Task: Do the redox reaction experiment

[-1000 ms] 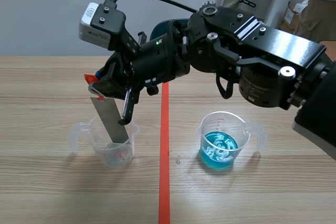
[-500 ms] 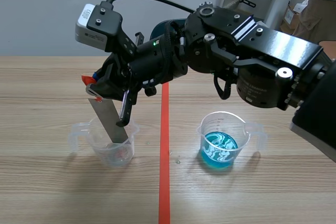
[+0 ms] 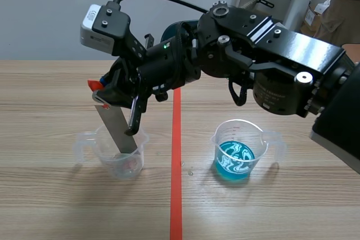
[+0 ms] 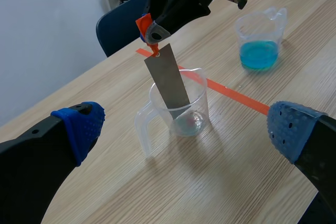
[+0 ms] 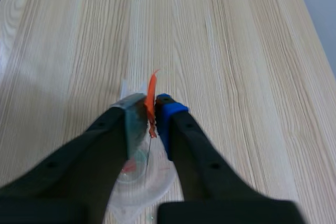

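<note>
Right arm (image 3: 270,54) reaches across tape line. Blue-solution beaker (image 3: 239,150) well apart from clear beaker (image 3: 121,161), wide gap between. Metal strip (image 3: 117,130) tilted, lower end inside clear beaker, must clear its rim to cross. Right gripper (image 3: 104,90) clenched on orange tab (image 3: 94,85) topping strip, likely keeps pads dry. Left gripper (image 4: 186,127) spread wide, holding nothing.

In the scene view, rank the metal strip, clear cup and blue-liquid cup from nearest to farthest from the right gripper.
1. metal strip, held in the right gripper.
2. clear cup, just beneath it.
3. blue-liquid cup, beyond the tape line.
</note>
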Robot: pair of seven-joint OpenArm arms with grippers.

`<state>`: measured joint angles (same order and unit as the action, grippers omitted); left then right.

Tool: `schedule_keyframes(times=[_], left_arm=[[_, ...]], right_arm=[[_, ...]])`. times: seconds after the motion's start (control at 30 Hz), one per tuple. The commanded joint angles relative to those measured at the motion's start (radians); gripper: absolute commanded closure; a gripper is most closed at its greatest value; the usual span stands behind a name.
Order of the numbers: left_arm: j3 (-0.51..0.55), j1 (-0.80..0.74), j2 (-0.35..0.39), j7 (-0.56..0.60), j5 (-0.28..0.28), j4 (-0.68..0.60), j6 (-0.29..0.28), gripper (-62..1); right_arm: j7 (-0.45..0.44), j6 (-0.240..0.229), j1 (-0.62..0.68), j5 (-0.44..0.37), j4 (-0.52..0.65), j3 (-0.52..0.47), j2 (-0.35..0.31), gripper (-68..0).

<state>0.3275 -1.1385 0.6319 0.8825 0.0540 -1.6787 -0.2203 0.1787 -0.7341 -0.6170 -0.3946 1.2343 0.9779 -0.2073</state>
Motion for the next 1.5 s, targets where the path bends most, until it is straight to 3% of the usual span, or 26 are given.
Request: schedule_keyframes(times=[0.0,0.1,0.23,0.27,0.6,1.47], left_arm=[[0.000,-0.008,-0.003,0.011,0.010,-0.009,-0.002,-62.3],[0.000,-0.008,-0.003,0.011,0.010,-0.009,-0.002,-62.3],[0.000,-0.008,-0.003,0.011,0.010,-0.009,-0.002,-62.3],[0.000,-0.008,-0.003,0.011,0.010,-0.009,-0.002,-62.3],[0.000,-0.008,-0.003,0.011,0.010,-0.009,-0.002,-62.3],[0.000,-0.008,-0.003,0.011,0.010,-0.009,-0.002,-62.3]], right_arm=[[-0.001,-0.011,-0.020,0.001,0.008,0.003,0.003,-20.1],[-0.002,-0.011,-0.020,0.006,0.008,0.003,0.003,-42.0],[0.006,-0.011,-0.020,0.006,0.008,0.005,0.008,-65.4],[0.010,-0.011,-0.020,0.006,0.008,0.006,0.010,-67.9],[0.018,-0.011,-0.010,0.002,0.008,0.054,0.017,-67.9],[-0.006,-0.011,0.008,-0.002,0.008,0.056,0.017,-67.9]])
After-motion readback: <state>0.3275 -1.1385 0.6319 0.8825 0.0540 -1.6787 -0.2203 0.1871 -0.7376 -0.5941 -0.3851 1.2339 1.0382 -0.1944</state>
